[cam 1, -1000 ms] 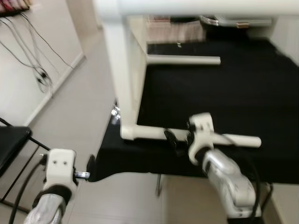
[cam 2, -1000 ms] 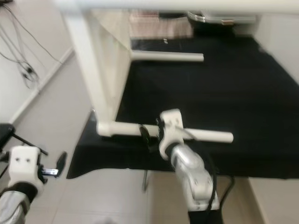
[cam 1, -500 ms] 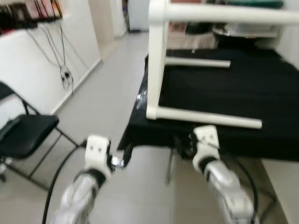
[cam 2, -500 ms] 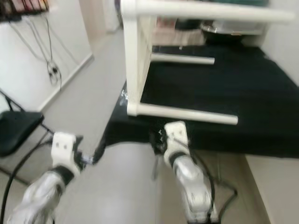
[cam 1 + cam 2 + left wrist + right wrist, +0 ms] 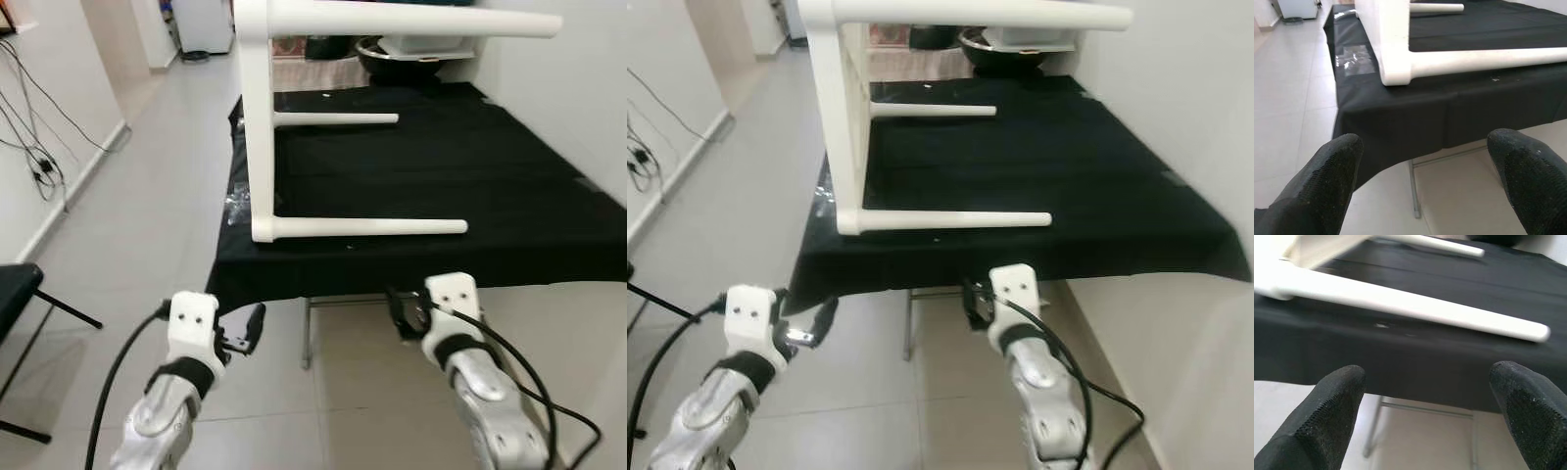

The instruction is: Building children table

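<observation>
From the left eye view, a white wooden children's table [image 5: 257, 127] lies tipped on its side on the black cloth-covered worktop [image 5: 549, 186], its flat top standing upright at the worktop's left edge and its round legs pointing to the right; the nearest leg [image 5: 362, 227] lies along the cloth close to the front edge; a second leg [image 5: 338, 118] lies farther back, and a third runs across high up; a dark round bowl [image 5: 392, 54] sits at the far end of the worktop; the left tool [image 5: 250, 328] hangs over the pale tiled floor [image 5: 127, 225] below the front left corner of the worktop, touching nothing; the right tool [image 5: 400, 311] hangs just below the cloth's front hem, also touching nothing; loose black cables [image 5: 34, 137] run down the white wall on the left, and a black seat edge [image 5: 12, 284] shows at the left border.

From the left wrist view, the left tool's two black fingers [image 5: 1327, 181] are spread wide, released and empty; between them is the cloth's draped corner and the table's lower corner [image 5: 1396, 73] resting on it, with a metal worktop leg [image 5: 1414, 191] beneath.

From the right wrist view, the right tool's fingers [image 5: 1332, 416] are likewise spread and empty; the nearest white leg lies across the cloth beyond them, well apart from the fingertips.
</observation>
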Controlling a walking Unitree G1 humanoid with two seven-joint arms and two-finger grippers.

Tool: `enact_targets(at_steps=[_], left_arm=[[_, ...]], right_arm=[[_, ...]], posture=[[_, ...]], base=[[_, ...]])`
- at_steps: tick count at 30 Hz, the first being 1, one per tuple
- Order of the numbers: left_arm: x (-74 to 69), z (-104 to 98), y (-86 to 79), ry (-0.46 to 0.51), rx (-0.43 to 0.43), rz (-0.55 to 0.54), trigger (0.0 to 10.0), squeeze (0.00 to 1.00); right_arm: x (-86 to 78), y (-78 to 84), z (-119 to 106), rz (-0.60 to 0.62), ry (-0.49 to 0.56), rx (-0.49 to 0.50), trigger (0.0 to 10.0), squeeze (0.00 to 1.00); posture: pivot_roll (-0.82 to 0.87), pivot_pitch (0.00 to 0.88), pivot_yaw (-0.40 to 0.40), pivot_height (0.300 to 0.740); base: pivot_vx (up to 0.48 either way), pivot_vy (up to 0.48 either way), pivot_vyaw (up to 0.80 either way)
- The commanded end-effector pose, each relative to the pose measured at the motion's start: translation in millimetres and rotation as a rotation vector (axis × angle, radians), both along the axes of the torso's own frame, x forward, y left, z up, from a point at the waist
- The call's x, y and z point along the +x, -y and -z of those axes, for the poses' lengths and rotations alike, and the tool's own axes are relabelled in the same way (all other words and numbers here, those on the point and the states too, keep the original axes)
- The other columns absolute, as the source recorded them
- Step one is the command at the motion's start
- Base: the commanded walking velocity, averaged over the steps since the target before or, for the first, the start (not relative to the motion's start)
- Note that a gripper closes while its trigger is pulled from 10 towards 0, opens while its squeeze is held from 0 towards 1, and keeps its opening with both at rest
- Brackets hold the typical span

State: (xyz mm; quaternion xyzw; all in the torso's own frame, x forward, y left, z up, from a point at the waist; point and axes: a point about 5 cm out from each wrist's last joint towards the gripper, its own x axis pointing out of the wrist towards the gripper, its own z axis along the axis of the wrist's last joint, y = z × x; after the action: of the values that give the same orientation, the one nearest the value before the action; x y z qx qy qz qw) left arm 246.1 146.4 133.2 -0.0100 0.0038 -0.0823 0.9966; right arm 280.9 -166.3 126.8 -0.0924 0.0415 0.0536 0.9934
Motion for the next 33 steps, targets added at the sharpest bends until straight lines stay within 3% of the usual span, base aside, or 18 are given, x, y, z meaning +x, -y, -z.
enact_targets(at_steps=[1, 5, 14, 18, 24, 29, 33], left_arm=[[0.7, 3, -1.8, -0.004, 0.009, -0.006, 10.0, 0.0], [1.6, 3, -0.3, 0.004, 0.021, 0.006, 10.0, 0.0], [9.3, -3, 1.6, 0.043, 0.033, 0.022, 10.0, 0.0], [10.1, -4, 2.3, 0.052, 0.032, 0.025, 10.0, 0.0], [11.9, -6, 4.2, 0.06, 0.035, 0.036, 10.0, 0.0], [14.6, -15, 18.7, 0.09, 0.008, 0.113, 10.0, 0.0], [13.7, -15, 25.6, 0.08, 0.006, 0.159, 10.0, 0.0]], right_arm=[[-1.3, -2.8, 7, -0.009, -0.028, 0.006, 10.0, 0.0], [-2.0, -3.3, 6, -0.012, -0.012, -0.001, 10.0, 0.0], [-0.8, -6.8, 6, -0.044, -0.003, 0.004, 10.0, 0.0], [0.1, -11.8, 2, -0.098, 0.023, 0.006, 10.0, 0.0], [1.5, -9.4, 5, -0.071, -0.003, 0.0, 10.0, 0.0], [1.6, -10.7, 4, -0.079, 0.004, 0.011, 10.0, 0.0], [1.3, -11.0, 4, -0.087, 0.008, 0.018, 10.0, 0.0]], posture=[[-0.04, 0.03, -0.028, 0.74], [-0.04, 0.028, -0.025, 0.74], [-0.02, 0.025, -0.018, 0.74], [-0.02, 0.029, -0.019, 0.74], [-0.02, 0.034, -0.023, 0.74], [-0.02, 0.037, -0.02, 0.74], [-0.03, 0.037, -0.017, 0.74]], base=[[0.27, 0.0, 0.0], [0.284, 0.0, -0.8], [0.362, 0.0, 0.0], [0.375, 0.0, 0.79], [0.366, 0.0, 0.0], [0.0, 0.0, 0.0], [0.0, -0.465, 0.0]])
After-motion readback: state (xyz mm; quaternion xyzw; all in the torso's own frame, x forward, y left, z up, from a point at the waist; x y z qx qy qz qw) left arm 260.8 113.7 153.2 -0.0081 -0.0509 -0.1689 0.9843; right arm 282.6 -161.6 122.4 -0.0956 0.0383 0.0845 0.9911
